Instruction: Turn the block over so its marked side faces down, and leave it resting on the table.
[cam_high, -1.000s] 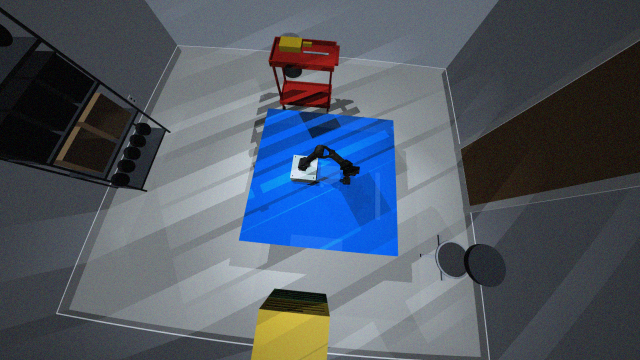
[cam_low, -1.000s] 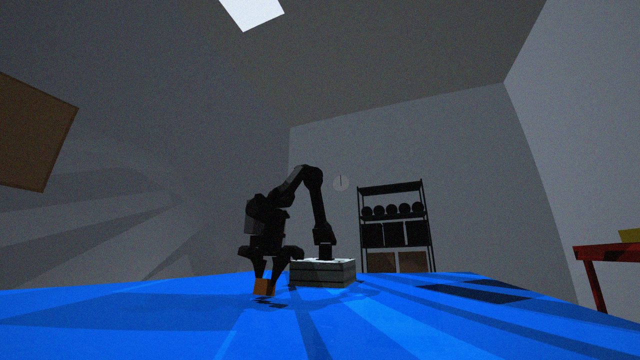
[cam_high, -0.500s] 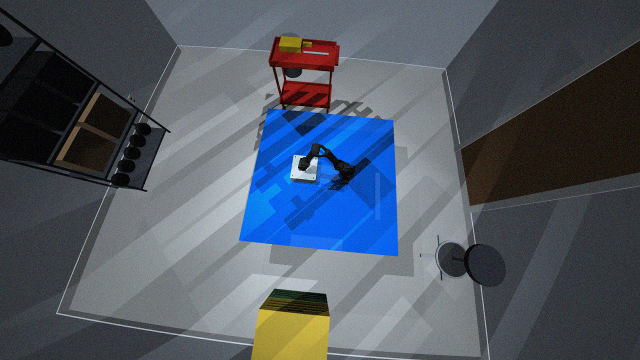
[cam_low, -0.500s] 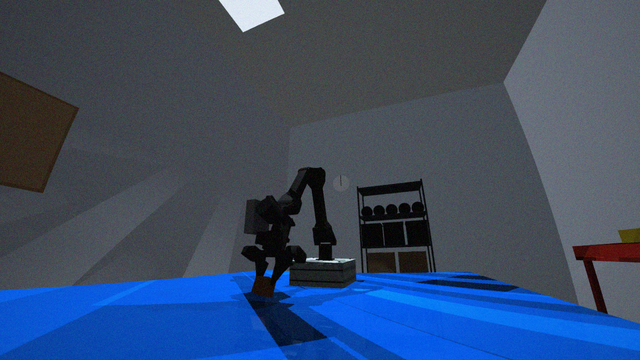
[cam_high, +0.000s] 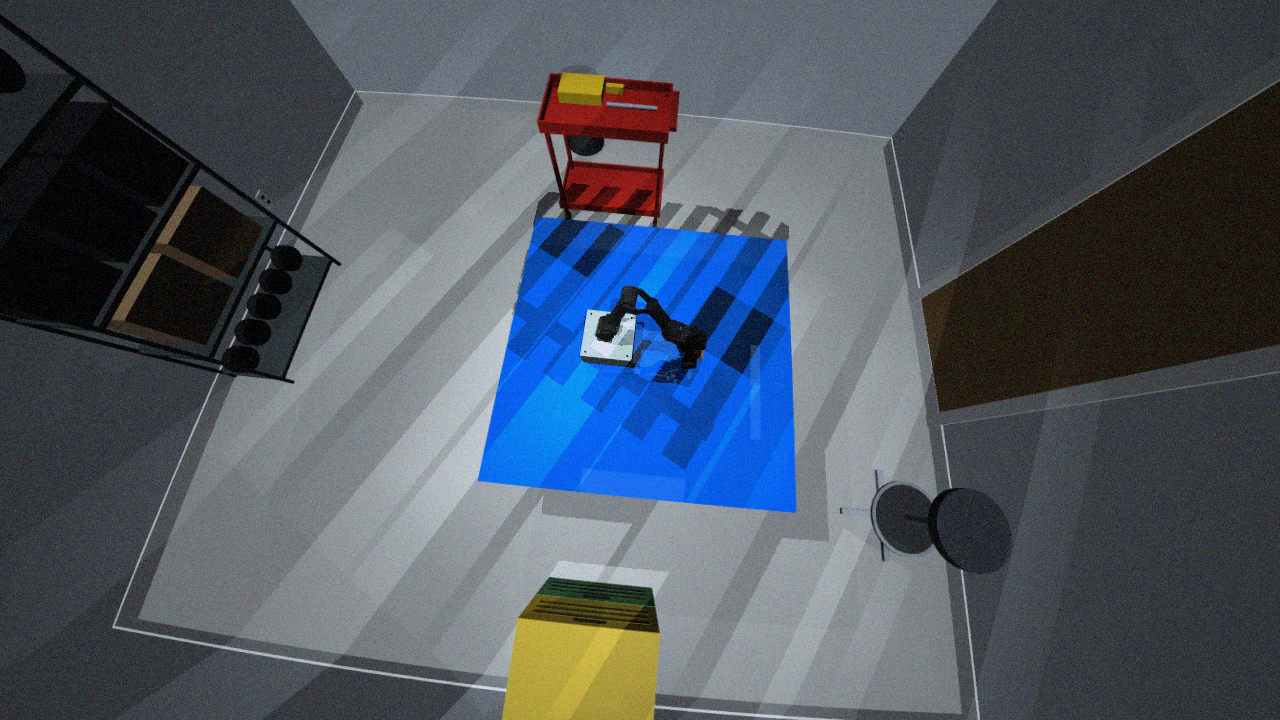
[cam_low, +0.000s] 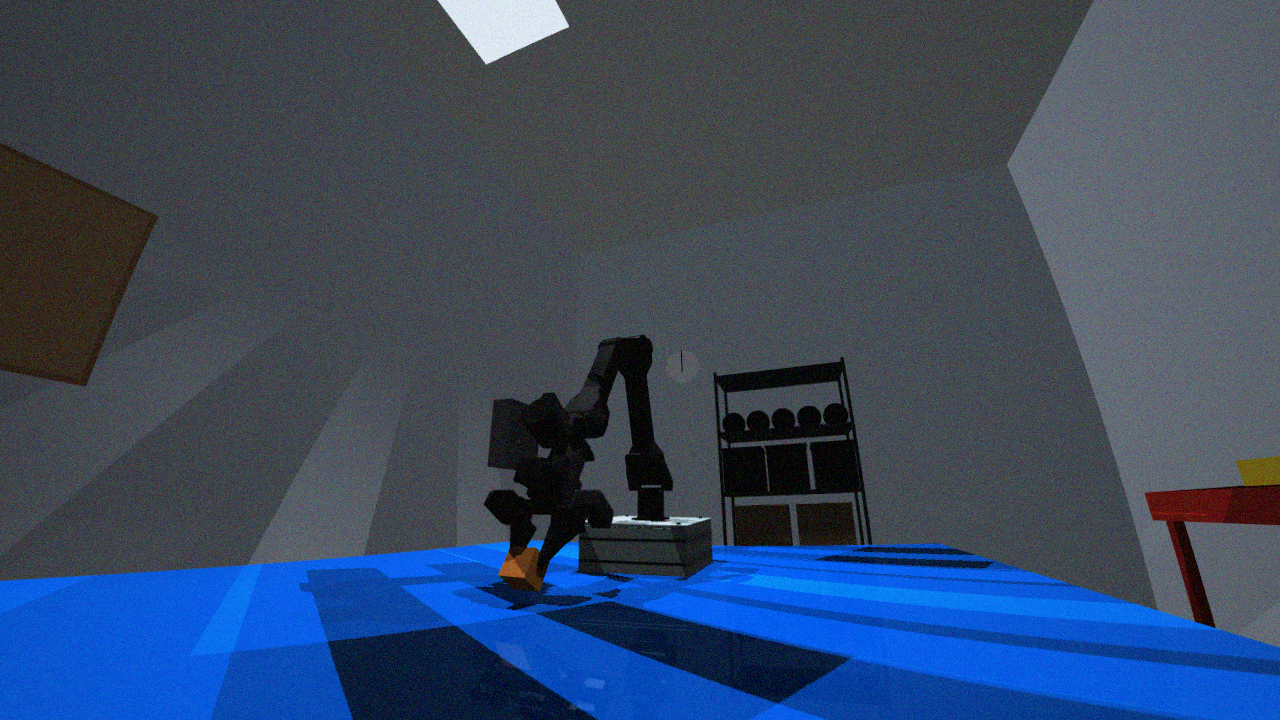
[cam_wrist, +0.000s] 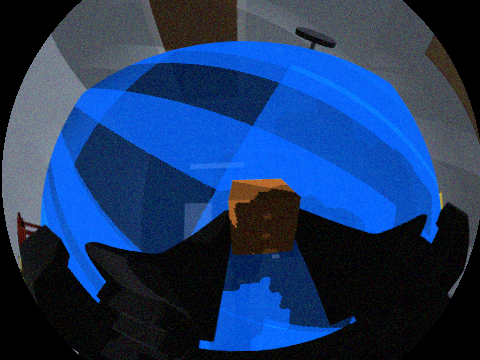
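The orange block (cam_low: 519, 567) (cam_wrist: 265, 220) is held tilted, with one lower corner pointing down, low over the blue table (cam_high: 546, 429) (cam_low: 250, 617). I cannot tell whether that corner touches the table. My gripper (cam_low: 528, 559) (cam_wrist: 260, 214) points down and is shut on the block, one finger on each side. In the wrist view the block's large face towards the camera is mostly in shadow and shows two small faint spots; its top face is lit orange. I cannot tell which side is the marked one. In the top view the arm mostly hides the block.
The arm's white base box (cam_high: 591, 347) (cam_low: 644, 546) stands on the table behind the gripper as the exterior camera sees it. Off the table stand a red cart (cam_high: 617, 120), a yellow cabinet (cam_high: 581, 671), a dark round stool (cam_high: 971, 530) and a black shelf rack (cam_low: 778, 380).
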